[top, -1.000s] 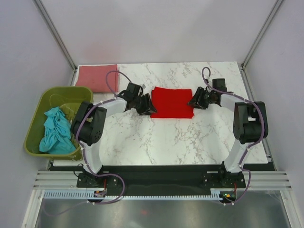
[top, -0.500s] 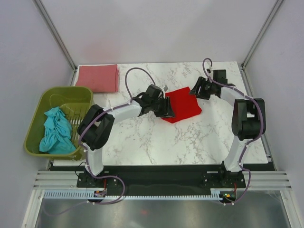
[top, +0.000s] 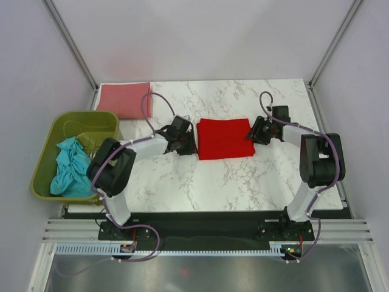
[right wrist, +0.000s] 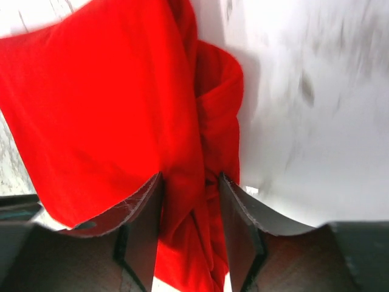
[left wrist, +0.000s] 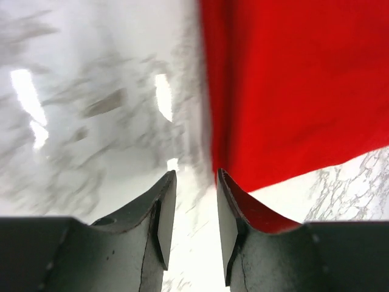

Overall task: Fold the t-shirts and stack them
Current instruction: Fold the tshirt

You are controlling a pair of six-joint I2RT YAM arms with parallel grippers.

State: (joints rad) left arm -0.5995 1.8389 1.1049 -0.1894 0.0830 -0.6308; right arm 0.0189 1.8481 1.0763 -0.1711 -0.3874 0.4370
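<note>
A bright red t-shirt (top: 225, 139) lies folded and flat in the middle of the marble table (top: 182, 176). At its left edge my left gripper (top: 189, 143) (left wrist: 196, 182) stands open, with only bare table between its fingers and the red cloth (left wrist: 292, 91) just to their right. My right gripper (top: 251, 135) (right wrist: 191, 182) is at the shirt's right edge, jaws open astride the loosely bunched red hem (right wrist: 206, 140). A dusty pink t-shirt (top: 124, 100) lies folded at the back left. A teal t-shirt (top: 72, 167) sits crumpled in the basket.
An olive-green plastic basket (top: 91, 121) stands off the table's left side. Grey walls and metal posts (top: 70, 42) close in the back and the sides. Both arm bases sit on the black rail (top: 200, 228) at the near edge.
The red t-shirt was pulled to the right and skewed half a second ago; now it lies squared and flat again. My left gripper has narrowed its jaws and drawn back left.
</note>
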